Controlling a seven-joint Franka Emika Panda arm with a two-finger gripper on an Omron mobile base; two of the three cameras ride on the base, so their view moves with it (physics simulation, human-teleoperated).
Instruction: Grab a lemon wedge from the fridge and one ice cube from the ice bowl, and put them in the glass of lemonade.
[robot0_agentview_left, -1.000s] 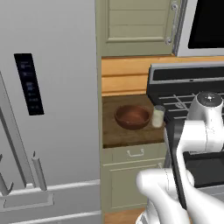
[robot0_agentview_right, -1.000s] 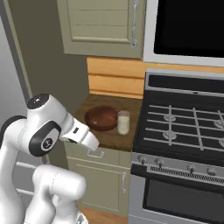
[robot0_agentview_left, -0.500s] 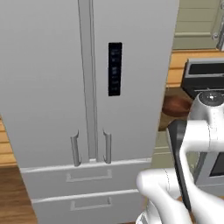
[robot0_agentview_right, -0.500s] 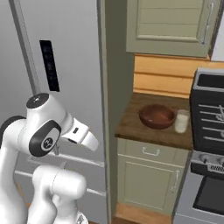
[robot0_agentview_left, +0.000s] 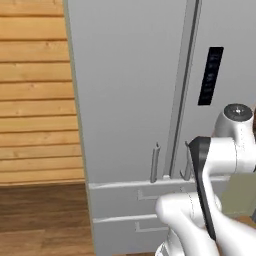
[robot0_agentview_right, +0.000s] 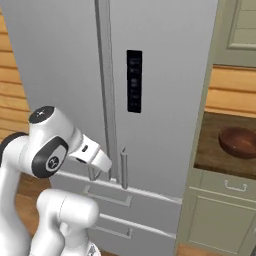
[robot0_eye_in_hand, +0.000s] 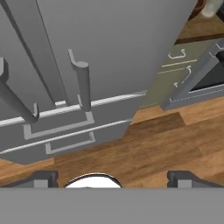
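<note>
Fridge (robot0_agentview_right: 165, 75) filled my forward view, its smooth light-grey French doors shut, two slim vertical handles (robot0_eye_in_hand: 81, 83) flanking the centre seam above flat drawers, so the lemon wedge, I judged, sat unreached inside. I had the gripper (robot0_eye_in_hand: 111, 177) folded low, facing the doors and wooden floor (robot0_eye_in_hand: 144, 148), its dark tips set wide apart with nothing between them. Off to the right, the round reddish-brown ice bowl (robot0_agentview_right: 239, 141) rested on a dark wood counter (robot0_agentview_right: 210, 155).
</note>
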